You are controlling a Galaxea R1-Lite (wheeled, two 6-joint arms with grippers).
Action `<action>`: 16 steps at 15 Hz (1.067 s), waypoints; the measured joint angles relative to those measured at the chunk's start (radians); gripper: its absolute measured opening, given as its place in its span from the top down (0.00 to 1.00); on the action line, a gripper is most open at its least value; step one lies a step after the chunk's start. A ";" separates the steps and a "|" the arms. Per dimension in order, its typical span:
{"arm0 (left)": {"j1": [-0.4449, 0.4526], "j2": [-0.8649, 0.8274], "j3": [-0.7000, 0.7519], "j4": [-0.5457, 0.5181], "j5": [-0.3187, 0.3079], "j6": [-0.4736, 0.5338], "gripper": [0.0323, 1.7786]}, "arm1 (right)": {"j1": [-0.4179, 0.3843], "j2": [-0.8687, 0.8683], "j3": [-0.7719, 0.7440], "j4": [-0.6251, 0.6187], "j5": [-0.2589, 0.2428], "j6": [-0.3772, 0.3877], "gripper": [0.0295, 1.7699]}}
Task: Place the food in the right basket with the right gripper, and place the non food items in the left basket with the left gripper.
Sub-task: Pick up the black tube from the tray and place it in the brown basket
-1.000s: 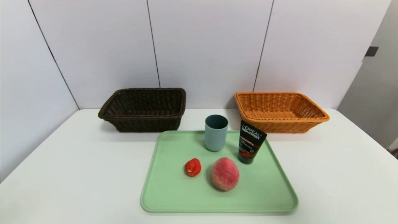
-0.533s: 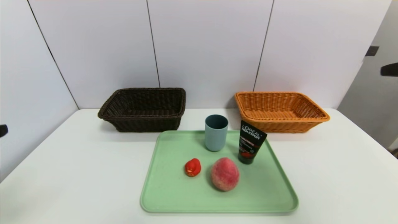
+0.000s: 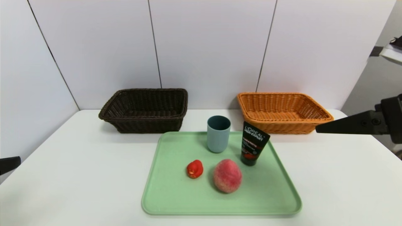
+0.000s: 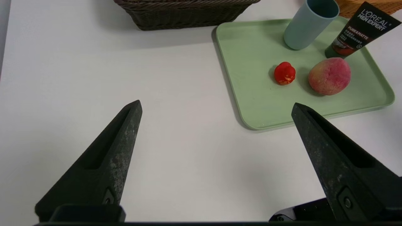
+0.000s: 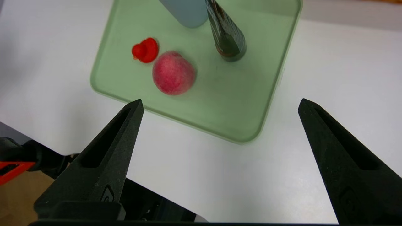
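Green plastic makes up the tray point(image 3: 176, 201) lying on the white desk point(image 3: 78, 175), and all four loose things sit on it. The peach point(image 3: 227, 175) — pink-red with pale patches — rests toward the tray's near middle, with the tiny red duck toy point(image 3: 194, 169) just beside it on the robot's left, the two apart. Behind them the blue-grey cup point(image 3: 218, 133) stands upright near the tray's far edge, and the black L'Oreal Men Expert tube point(image 3: 253, 143) stands on its cap to the cup's right, leaning a little.

Beyond the tray, against the wall, the dark brown wicker basket point(image 3: 145, 110) sits on the left and the orange-tan wicker basket point(image 3: 282, 112) on the right, well apart; nothing shows inside either.

In the head view the right pincer point(image 3: 317, 129) reaches in from the right edge, its dark tip over the desk just in front of the orange basket's near right corner, touching nothing. Its wrist view shows the two black fingers point(image 5: 103, 163) spread wide with only desk and the tray's corner between them; the peach lies beyond the tips.

Only a dark tip of the left pincer point(image 3: 9, 164) shows at the head view's left edge — low, well clear of the tray. From its own wrist camera the fingers point(image 4: 106, 166) stand wide apart above bare desk, holding nothing, with the tray off to one side.
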 joint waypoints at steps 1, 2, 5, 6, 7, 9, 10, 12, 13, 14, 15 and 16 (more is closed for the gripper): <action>-0.002 0.006 -0.003 -0.007 0.003 0.002 0.05 | 0.003 -0.003 0.025 0.000 -0.001 0.000 0.04; -0.003 0.012 0.005 -0.043 0.005 0.004 0.05 | 0.007 -0.006 0.045 0.006 -0.007 0.004 0.04; -0.005 0.021 0.096 -0.175 0.005 0.030 0.05 | 0.014 -0.007 0.105 0.001 -0.059 -0.002 0.04; -0.009 0.023 0.131 -0.206 0.003 0.047 0.05 | 0.021 -0.007 0.134 -0.007 -0.062 -0.008 0.04; -0.026 0.027 0.158 -0.221 0.004 0.052 0.05 | 0.027 -0.006 0.163 -0.035 -0.063 -0.011 0.04; -0.058 0.054 0.186 -0.229 0.026 0.031 0.05 | 0.033 0.003 0.241 -0.161 -0.078 -0.023 0.04; -0.067 0.075 0.192 -0.237 0.051 0.011 0.05 | 0.034 0.013 0.289 -0.244 -0.107 -0.036 0.04; -0.103 0.117 0.209 -0.285 0.122 -0.020 0.05 | 0.042 0.045 0.380 -0.430 -0.187 -0.079 0.04; -0.126 0.137 0.225 -0.323 0.162 -0.034 0.05 | 0.058 0.062 0.418 -0.524 -0.213 -0.089 0.04; -0.156 0.156 0.248 -0.368 0.203 -0.047 0.05 | 0.077 0.076 0.443 -0.592 -0.220 -0.094 0.04; -0.192 0.174 0.277 -0.419 0.243 -0.055 0.05 | 0.094 0.090 0.461 -0.634 -0.220 -0.096 0.04; -0.221 0.191 0.306 -0.467 0.275 -0.058 0.05 | 0.105 0.102 0.470 -0.646 -0.221 -0.096 0.04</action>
